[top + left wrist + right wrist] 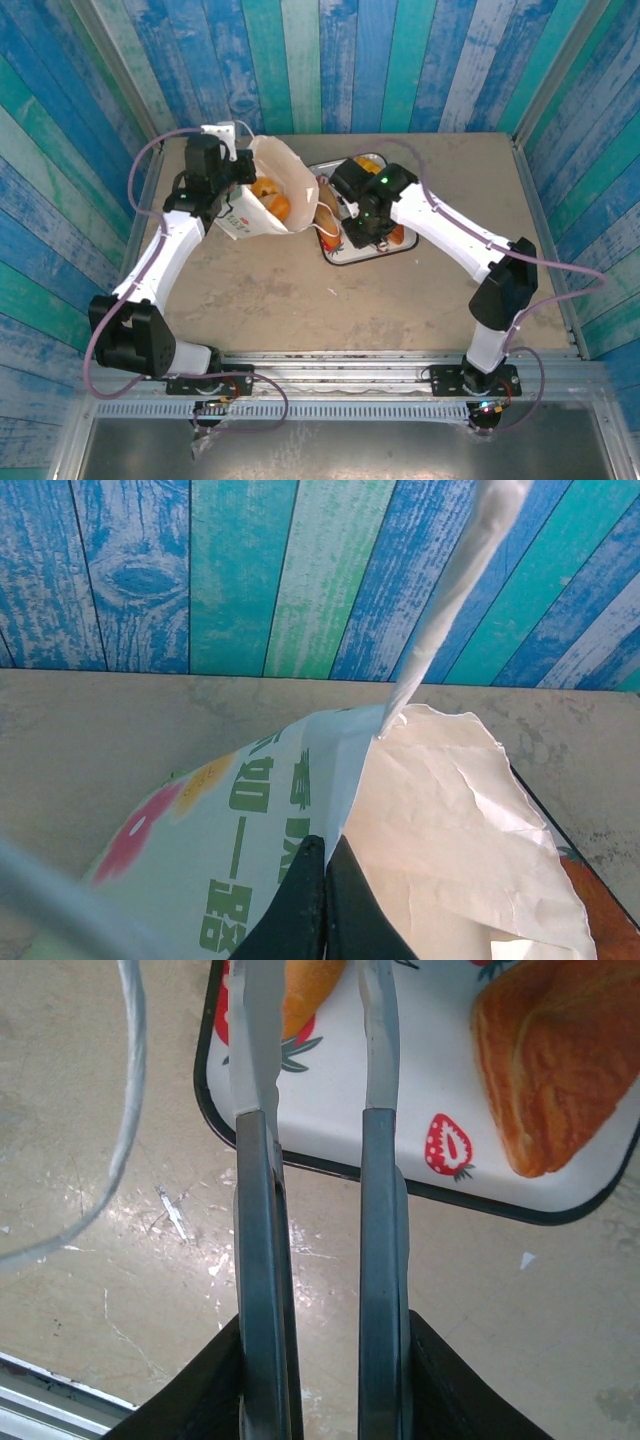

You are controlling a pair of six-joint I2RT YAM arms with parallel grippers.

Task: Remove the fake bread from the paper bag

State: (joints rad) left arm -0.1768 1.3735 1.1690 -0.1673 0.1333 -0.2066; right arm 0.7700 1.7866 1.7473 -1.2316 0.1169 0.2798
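Inside the paper bag (pixel 282 178) pinched by left jaws lies fake bread (pixel 268 200); right jaws clamp tongs (pixel 250 1040) over the tray (pixel 335 1125).

White paper bag (pixel 282 172) tilted, mouth open, orange fake bread (pixel 268 198) inside, more golden-brown pastries (pixel 560 1070) lying at its three o'clock

Bright, even light from overhead leaves only soft, short shadows on the scuffed beige tabletop (pixel 300 290), which glints pale at the left of the right wrist view. The thin loop handle (pixel 450 600) of the tall white paper bag (pixel 450 810) blurs near the lens; blue-green plank walls (pixel 330 60) splay at the edges.
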